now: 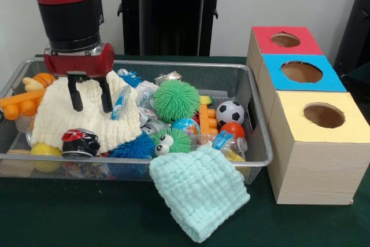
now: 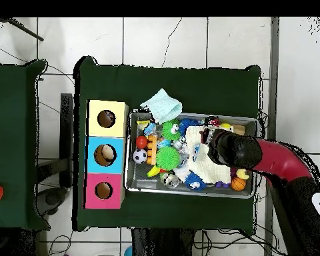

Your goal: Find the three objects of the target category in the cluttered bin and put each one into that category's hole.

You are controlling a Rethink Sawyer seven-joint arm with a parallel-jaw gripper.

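Claw over a cream cloth in the crowded bin

A mint cloth [image 1: 199,198] hangs over the bin's [image 1: 173,159] front rim onto the green surface [image 1: 87,218]. The bin sits just beside three boxes, yellow [image 1: 317,148], blue [image 1: 300,73] and red [image 1: 283,41], each with a round hole on top. Inside lie a green spiky ball [image 1: 176,99], a small soccer ball [image 1: 230,112] and a cream cloth [image 1: 87,117]. The claw [image 1: 89,105] stands apart, its two black fingers [image 1: 76,93] over the cream cloth, gripping nothing.

Toys under cream cloth [image 1: 87,117] hidden
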